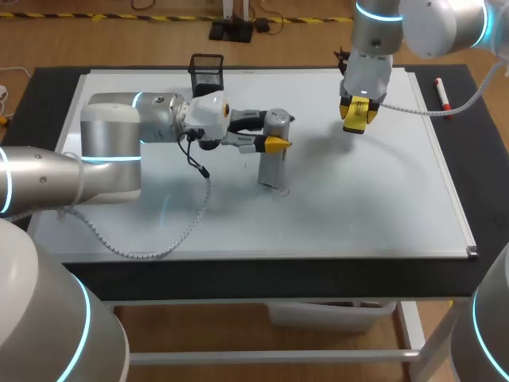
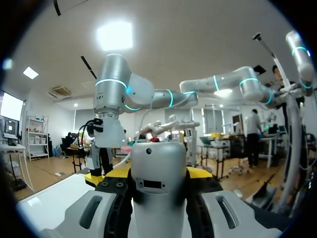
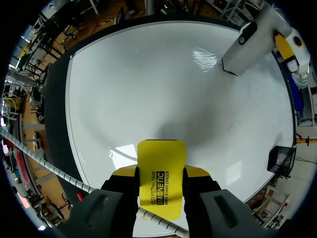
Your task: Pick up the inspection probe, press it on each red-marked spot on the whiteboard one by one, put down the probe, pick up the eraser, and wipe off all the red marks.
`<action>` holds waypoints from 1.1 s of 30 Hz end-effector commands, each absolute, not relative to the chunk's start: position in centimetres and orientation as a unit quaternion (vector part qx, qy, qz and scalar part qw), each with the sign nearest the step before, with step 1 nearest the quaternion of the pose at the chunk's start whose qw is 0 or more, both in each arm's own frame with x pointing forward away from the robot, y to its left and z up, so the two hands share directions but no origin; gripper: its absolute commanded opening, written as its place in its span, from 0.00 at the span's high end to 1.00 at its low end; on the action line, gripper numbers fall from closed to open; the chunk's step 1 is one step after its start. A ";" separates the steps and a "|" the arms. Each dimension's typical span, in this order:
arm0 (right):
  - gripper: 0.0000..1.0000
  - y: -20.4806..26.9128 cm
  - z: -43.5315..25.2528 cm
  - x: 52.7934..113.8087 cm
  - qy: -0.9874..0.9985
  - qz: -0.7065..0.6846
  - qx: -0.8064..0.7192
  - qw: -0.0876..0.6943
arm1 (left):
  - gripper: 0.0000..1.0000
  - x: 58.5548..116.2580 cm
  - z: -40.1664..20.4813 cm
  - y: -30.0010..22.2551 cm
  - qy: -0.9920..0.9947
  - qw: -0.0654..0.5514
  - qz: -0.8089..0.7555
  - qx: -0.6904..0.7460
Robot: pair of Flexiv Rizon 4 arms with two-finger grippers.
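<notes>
- Yellow eraser (image 3: pixel 161 173) is already clamped betw. the fingers of R gripper (image 1: pixel 358 113), so the eraser pick-up looks done.
- Probe (image 1: pixel 275 151) not yet put down: L gripper (image 2: pixel 157 173) is closed on its grey body from both sides. Probe is upright, base a little above whiteboard (image 1: pixel 374 215) near the middle.
- Red marks: none I can make out in head or R wrist view, only faint dark specks near the probe base. Can't tell if pressing is finished or wiping has begun.
- Judgement: late in the pressing stage or at the switch-over. Left to do: set probe down, wipe w/ eraser.
- L arm pose: comes in from the left, forearm low & roughly level over the board. Wrist is turned sideways, fingers gripping the probe's upper half.
- R arm pose: comes in from the far right corner, wrist pointing down. Eraser hangs over the board's far-right part, looks clear of the surface, well apart from the probe.
</notes>
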State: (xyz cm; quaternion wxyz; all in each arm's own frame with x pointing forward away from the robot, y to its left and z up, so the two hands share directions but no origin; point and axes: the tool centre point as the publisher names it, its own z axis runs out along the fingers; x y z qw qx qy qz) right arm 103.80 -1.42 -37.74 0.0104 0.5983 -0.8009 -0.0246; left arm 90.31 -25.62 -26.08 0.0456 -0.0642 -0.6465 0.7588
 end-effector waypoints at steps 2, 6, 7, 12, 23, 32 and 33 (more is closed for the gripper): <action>1.00 -1.5 -37.7 103.9 -0.800 -0.023 0.599 0.012 | 1.00 92.2 -24.7 -24.1 -0.651 0.030 0.756 -0.062; 1.00 -1.5 -37.7 103.9 -0.800 -0.023 0.599 0.012 | 1.00 94.4 -23.9 -22.6 -0.654 0.009 0.755 -0.056; 1.00 -1.5 -37.7 103.9 -0.800 -0.023 0.599 0.012 | 1.00 95.0 -23.7 -22.2 -0.655 0.003 0.754 -0.053; 1.00 -1.5 -37.7 103.9 -0.800 -0.023 0.599 0.012 | 1.00 97.8 -23.2 -19.6 -0.658 -0.024 0.752 -0.038; 1.00 -1.5 -37.7 103.9 -0.800 -0.023 0.599 0.012 | 1.00 102.2 -23.1 -12.9 -0.648 -0.069 0.759 0.011; 1.00 -1.5 -37.7 103.9 -0.800 -0.023 0.599 0.012 | 1.00 104.0 -23.7 -8.8 -0.634 -0.069 0.769 0.036; 1.00 -1.5 -37.7 103.9 -0.800 -0.023 0.599 0.012 | 1.00 104.2 -23.8 -8.5 -0.635 -0.069 0.768 0.037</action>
